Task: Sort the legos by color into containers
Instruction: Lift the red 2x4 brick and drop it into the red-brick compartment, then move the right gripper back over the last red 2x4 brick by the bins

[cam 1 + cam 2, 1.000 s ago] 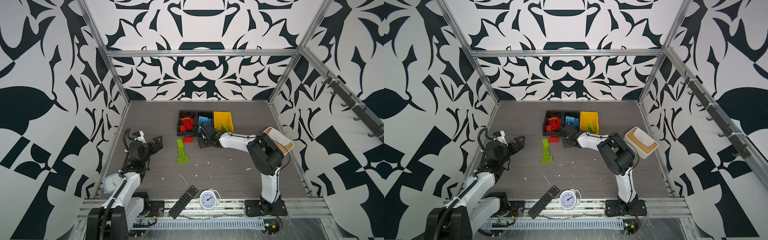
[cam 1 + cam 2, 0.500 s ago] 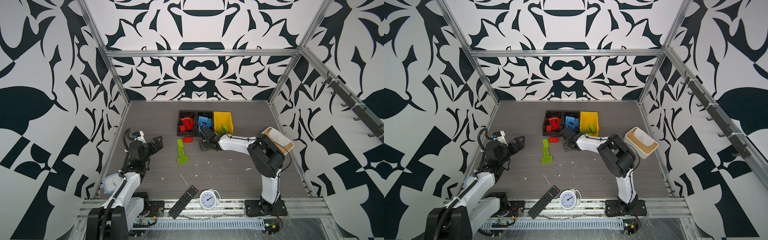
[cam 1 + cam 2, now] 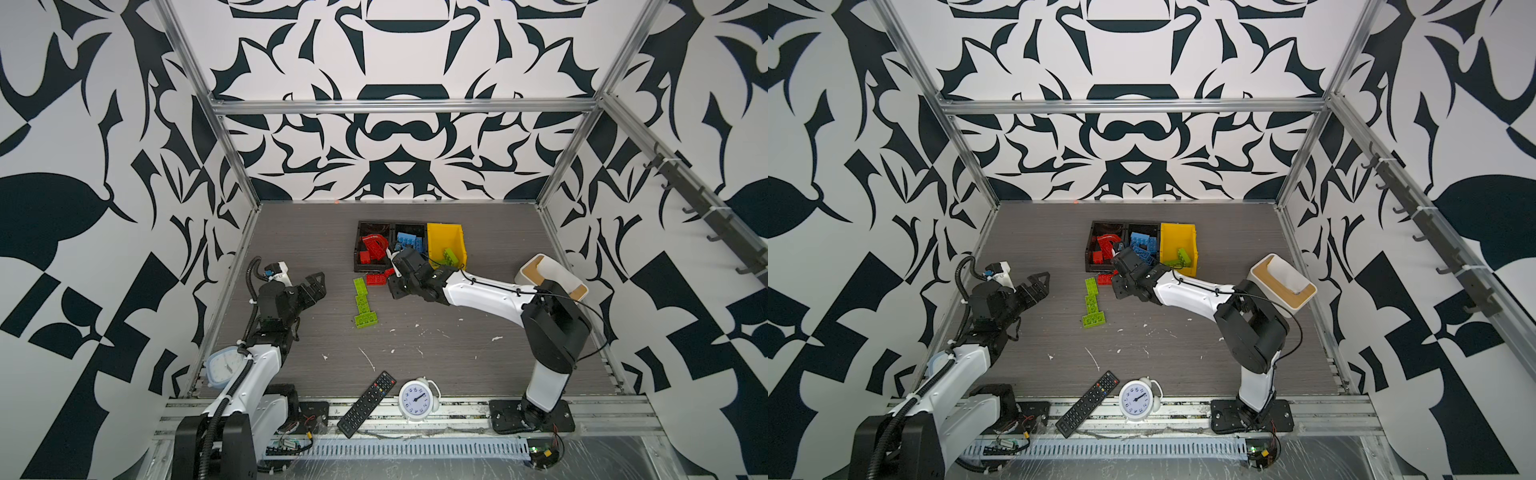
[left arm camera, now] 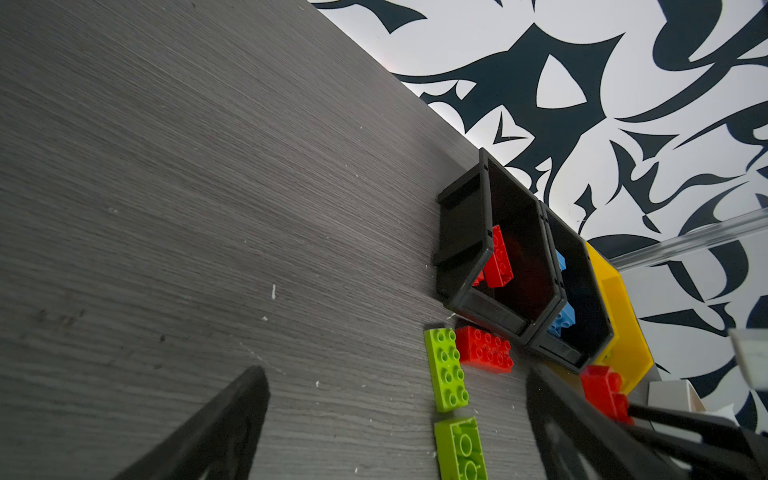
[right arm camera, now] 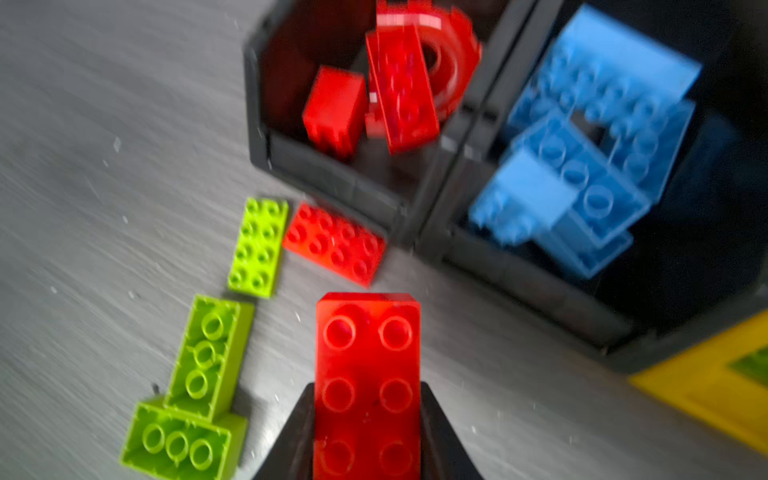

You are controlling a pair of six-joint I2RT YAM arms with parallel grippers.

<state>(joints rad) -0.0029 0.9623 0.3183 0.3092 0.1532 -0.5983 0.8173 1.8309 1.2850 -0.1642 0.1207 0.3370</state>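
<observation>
Right hand (image 5: 368, 415) grips one red brick (image 5: 368, 340); left hand (image 3: 312, 288) gapes. Table (image 3: 457, 353) holds three green bricks (image 5: 257, 247), one loose red brick (image 5: 334, 245), two black bins (image 4: 461, 232), one yellow bin (image 3: 440, 245).

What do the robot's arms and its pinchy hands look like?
Both arms have smooth white shells with chunky black joints. The left arm carries a ribbed black hose, and the right arm has a thin black cable running along it. The left gripper and right gripper are black, with wedge-shaped fingers.
</observation>
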